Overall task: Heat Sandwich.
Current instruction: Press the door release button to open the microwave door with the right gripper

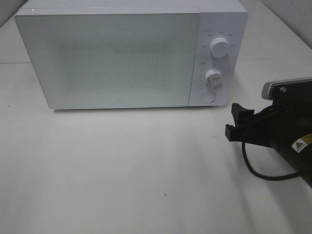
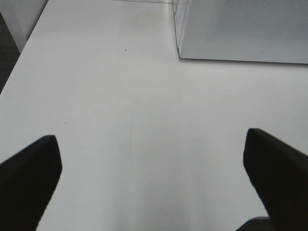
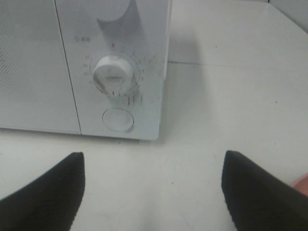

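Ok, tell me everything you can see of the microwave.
The microwave is a white box, plastic-looking, with a wide dotted door, shut. On the panel beside the door sit an upper knob, a lower knob and a round button. It stands upright at the back of the white table; nothing else touches it.

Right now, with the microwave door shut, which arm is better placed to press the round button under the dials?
Right. The right fingers, open, face the round button on the microwave panel from close by. The left fingers, also open, hang over the table by the opposite corner.
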### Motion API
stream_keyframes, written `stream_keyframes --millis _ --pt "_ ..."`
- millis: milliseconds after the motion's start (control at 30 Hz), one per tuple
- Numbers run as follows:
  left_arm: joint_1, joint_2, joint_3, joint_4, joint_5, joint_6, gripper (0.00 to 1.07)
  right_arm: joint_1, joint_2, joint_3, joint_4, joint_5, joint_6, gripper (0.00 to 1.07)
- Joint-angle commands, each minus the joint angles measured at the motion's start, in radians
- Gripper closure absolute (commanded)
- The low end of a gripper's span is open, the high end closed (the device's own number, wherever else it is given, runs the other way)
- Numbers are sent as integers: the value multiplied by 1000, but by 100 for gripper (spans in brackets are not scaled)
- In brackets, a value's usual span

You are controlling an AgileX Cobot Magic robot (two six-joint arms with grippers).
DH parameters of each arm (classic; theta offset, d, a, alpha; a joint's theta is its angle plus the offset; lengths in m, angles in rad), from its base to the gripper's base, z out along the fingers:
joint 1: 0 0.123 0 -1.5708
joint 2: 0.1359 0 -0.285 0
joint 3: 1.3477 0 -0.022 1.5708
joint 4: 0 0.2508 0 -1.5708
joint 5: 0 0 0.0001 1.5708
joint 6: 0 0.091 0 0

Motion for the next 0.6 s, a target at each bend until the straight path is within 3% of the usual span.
stream_keyframes --millis 33,433,600 --pt "2 -23 0 0 -5 -4 9 60 42 1 56 -120 48 32" --pt "2 -23 0 0 -5 -4 9 77 53 1 65 -114 72 32" --pt "2 -23 0 0 -5 -4 9 77 53 1 65 -114 196 32"
